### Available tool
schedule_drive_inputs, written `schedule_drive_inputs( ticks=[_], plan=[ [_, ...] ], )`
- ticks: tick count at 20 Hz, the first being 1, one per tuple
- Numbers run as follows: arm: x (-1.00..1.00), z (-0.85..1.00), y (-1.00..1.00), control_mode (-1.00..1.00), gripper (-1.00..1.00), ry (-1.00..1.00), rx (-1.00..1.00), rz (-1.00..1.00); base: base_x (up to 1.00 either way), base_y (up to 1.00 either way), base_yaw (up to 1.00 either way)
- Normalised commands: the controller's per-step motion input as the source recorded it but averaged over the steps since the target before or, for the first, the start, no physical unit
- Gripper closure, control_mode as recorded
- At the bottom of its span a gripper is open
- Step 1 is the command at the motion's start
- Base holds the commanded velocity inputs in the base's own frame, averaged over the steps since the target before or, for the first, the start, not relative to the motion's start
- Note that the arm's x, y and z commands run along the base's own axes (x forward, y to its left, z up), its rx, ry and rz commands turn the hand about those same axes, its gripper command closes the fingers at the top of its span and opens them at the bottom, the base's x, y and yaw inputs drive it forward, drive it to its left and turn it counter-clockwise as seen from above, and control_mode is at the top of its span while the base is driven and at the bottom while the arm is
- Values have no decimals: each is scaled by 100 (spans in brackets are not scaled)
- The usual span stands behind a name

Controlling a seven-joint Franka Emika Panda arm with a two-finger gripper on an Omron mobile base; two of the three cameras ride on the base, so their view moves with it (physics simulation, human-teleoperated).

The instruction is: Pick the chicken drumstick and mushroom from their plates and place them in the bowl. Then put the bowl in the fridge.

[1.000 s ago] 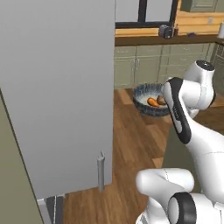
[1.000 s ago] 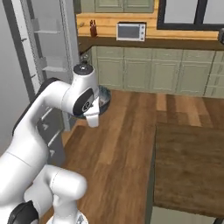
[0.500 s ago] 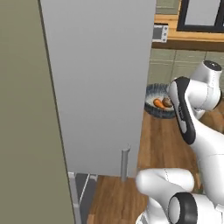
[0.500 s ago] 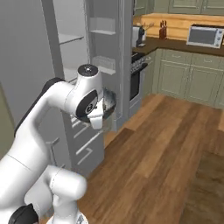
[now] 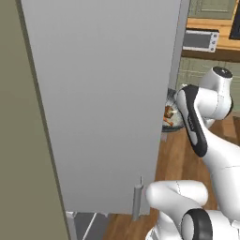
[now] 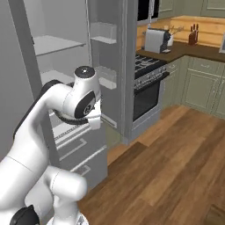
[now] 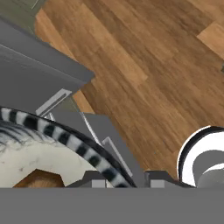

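Note:
My gripper point(image 7: 124, 178) is shut on the rim of the bowl point(image 7: 65, 140), whose dark striped edge runs between the two fingertips. The bowl hangs in the air beside the open fridge door point(image 5: 103, 103), partly hidden behind the door's edge in the left base view. The orange-brown chicken drumstick point(image 5: 168, 112) lies inside the bowl point(image 5: 172, 123); a brown piece of it point(image 7: 38, 179) shows on the pale inside. The mushroom shows beside the drumstick. The plates are out of view. In the right base view the hand point(image 6: 94, 121) holds the bowl's dark rim point(image 6: 66, 119) in front of the fridge's pale shelves point(image 6: 57, 44).
The door's vertical bar handle point(image 5: 137, 199) stands close to my base. Grey fridge drawers point(image 6: 77, 147) sit below the shelves. A black stove point(image 6: 147, 90) and a counter with a coffee machine lie to the right. A microwave point(image 5: 200, 40) sits at the back. Wooden floor point(image 6: 176, 162) is to the right.
Both base views have swung round towards the fridge, so its door and shelves now fill them. The bowl has stayed in my gripper throughout.

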Motion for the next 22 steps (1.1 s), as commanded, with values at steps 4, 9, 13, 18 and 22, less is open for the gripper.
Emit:
schedule_drive_inputs(
  ticks=[4,9,13,18,22],
  plan=[
    [0,0,0,100,100,0,0,0,63,-20,30],
    [0,0,0,100,100,0,0,0,50,-25,35],
    [0,0,0,100,100,0,0,0,21,-4,40],
    [0,0,0,100,100,0,0,0,-3,-37,36],
    [0,0,0,100,100,0,0,0,14,-25,10]
  ],
)
